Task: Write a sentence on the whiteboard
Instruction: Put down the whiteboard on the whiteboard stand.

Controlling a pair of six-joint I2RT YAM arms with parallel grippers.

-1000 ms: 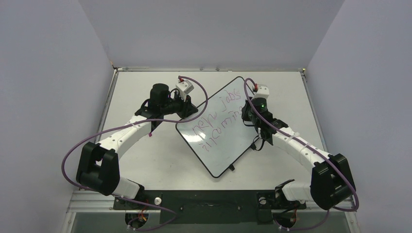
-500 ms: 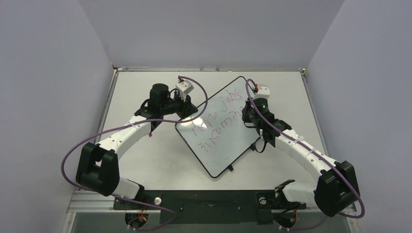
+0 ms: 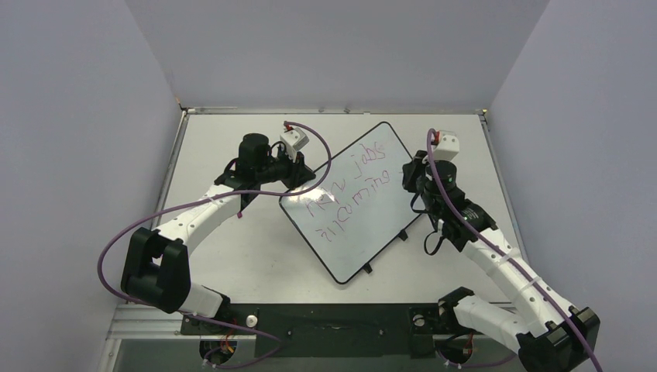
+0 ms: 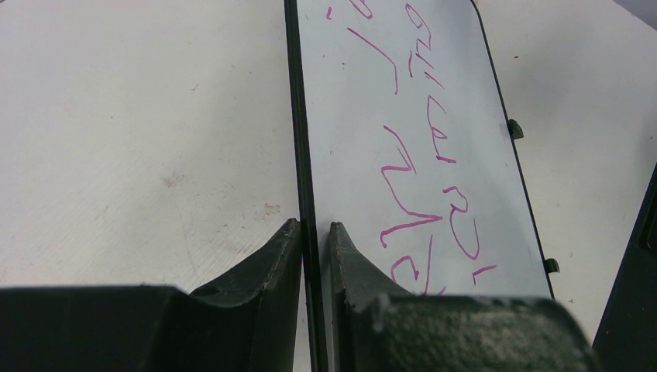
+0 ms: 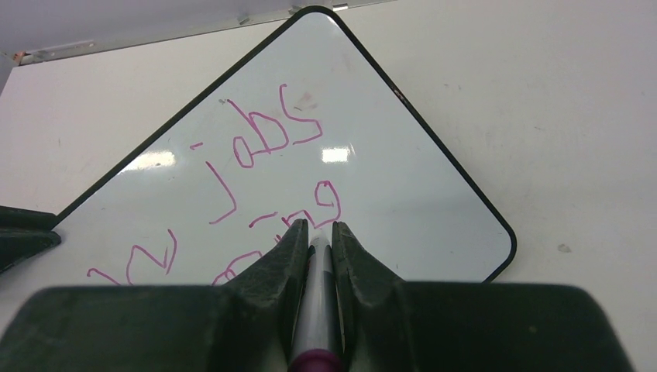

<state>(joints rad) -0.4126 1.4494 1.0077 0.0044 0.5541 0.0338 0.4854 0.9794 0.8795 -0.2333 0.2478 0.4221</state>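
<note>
The whiteboard (image 3: 364,232) lies turned like a diamond in the middle of the table. The sentence (image 3: 345,194) runs across it in two lines of pink cursive. My left gripper (image 3: 302,184) is shut on the board's black left edge, one finger on each side of the frame (image 4: 307,194). My right gripper (image 3: 410,175) hovers at the board's right edge, shut on a silver-grey marker (image 5: 318,302) with a magenta end. The marker's tip is hidden between the fingers. In the right wrist view the board (image 5: 411,186) and the pink words (image 5: 263,139) lie just ahead of the gripper (image 5: 319,225).
Two small black tabs (image 3: 369,268) stick out from the board's lower right edge. Purple cables (image 3: 321,151) loop over both arms. The white table (image 3: 232,256) is bounded by grey walls on the left, back and right, with a metal rail at the far edge.
My right arm has risen and shifted a little to the right, carrying the marker higher by the board's right edge. The left gripper has kept its hold on the edge.
</note>
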